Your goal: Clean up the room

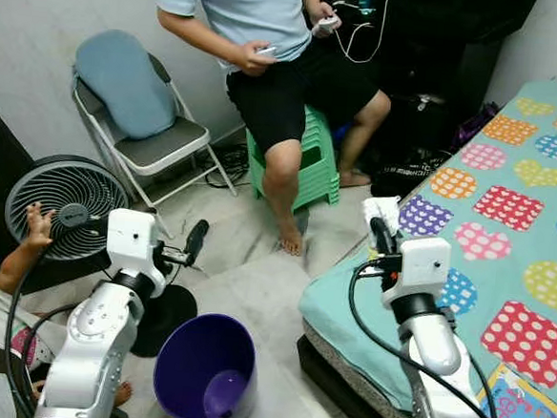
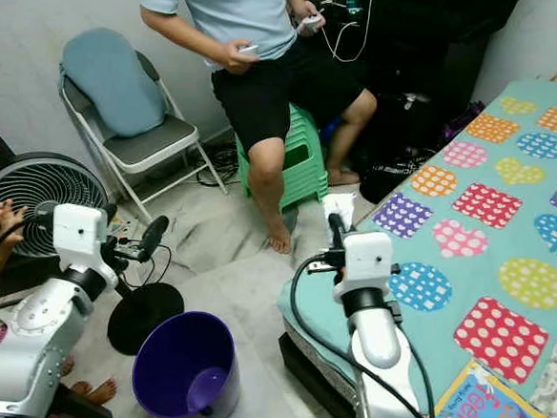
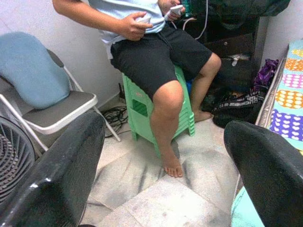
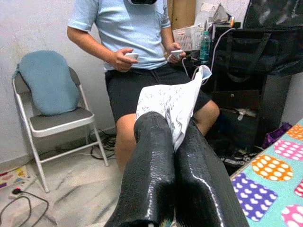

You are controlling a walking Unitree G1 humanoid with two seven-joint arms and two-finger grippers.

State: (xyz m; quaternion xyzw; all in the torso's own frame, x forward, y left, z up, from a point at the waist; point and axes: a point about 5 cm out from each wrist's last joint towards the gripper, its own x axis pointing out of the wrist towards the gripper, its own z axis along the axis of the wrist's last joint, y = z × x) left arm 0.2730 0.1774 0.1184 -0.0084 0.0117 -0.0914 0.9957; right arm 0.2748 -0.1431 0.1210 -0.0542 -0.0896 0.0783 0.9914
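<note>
My right gripper [image 1: 382,232] is raised over the near corner of the bed [image 1: 507,215] and is shut on a crumpled white paper [image 4: 171,105] with printed text, which sticks up past the fingertips. My left gripper [image 1: 196,240] hangs open above the floor, with nothing between its fingers [image 3: 57,175]. A purple bin [image 1: 206,368] stands on the floor below and between the two arms, with nothing in it.
A person sits on a green stool [image 1: 312,164] straight ahead, holding controllers, one bare foot [image 1: 290,237] on the floor. A folding chair [image 1: 141,123] with a blue cushion and a floor fan [image 1: 64,204] stand at left. A child's hand [image 1: 36,226] touches the fan. A picture book [image 2: 493,415] lies on the bed.
</note>
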